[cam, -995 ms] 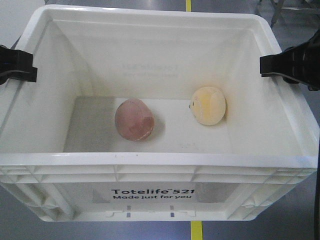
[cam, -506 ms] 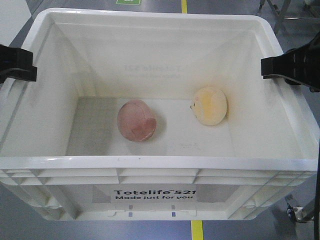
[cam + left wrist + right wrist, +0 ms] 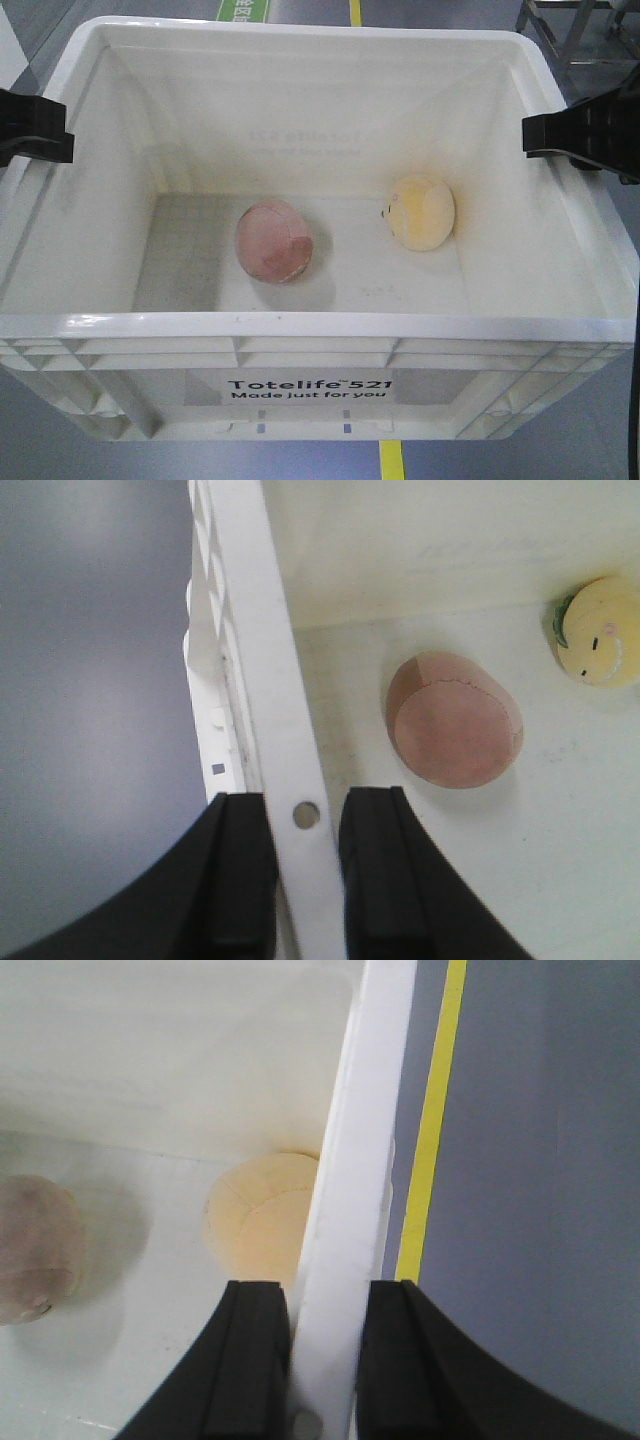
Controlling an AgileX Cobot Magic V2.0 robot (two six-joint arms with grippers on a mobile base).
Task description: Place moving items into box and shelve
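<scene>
the left gripper (image 3: 305, 808) has its two black fingers (image 3: 240, 870) closed on the left side rim of the box (image 3: 300, 325), one finger outside the wall and one inside, both pressed against it. the right gripper (image 3: 322, 1295) clamps the opposite side rim the same way, with a black finger on each face of the wall. the box is a large white plastic crate with a ribbed rim and black "totelife 521" print on its near wall, gripped at both sides. on its bottom lie the two moving items, apart from each other: the pink ball (image 3: 272, 240) near the middle, slightly left, and the pale yellow ball (image 3: 422, 211) further right and nearer the back wall. around the box is grey floor (image 3: 90, 680) with a yellow line (image 3: 432, 1130) painted on it
</scene>
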